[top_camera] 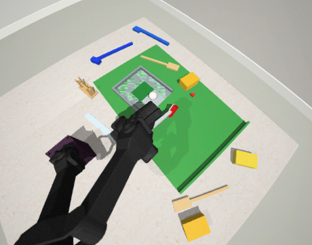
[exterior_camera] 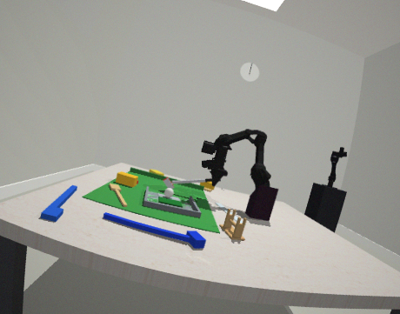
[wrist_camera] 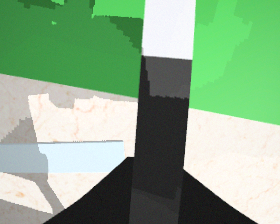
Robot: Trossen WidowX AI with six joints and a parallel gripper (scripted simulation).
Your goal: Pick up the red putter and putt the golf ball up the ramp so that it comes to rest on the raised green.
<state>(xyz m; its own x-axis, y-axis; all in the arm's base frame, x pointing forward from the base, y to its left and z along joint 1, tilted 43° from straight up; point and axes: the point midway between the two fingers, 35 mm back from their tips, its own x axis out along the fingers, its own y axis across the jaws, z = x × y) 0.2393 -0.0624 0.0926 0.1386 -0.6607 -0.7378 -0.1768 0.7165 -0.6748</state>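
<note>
My gripper is shut on the dark handle of the red putter. Its white shaft runs out over the green mat to the red head. The white golf ball sits inside the grey frame, at the edge of the dark raised green where the grey ramp meets it. The putter head is a little to the right of the ball and apart from it. My arm hides the ramp's lower end.
Two blue putters and two wooden putters lie around the mat. There are yellow blocks, a small red cube, a wooden rack, a pale blue strip and the purple arm base.
</note>
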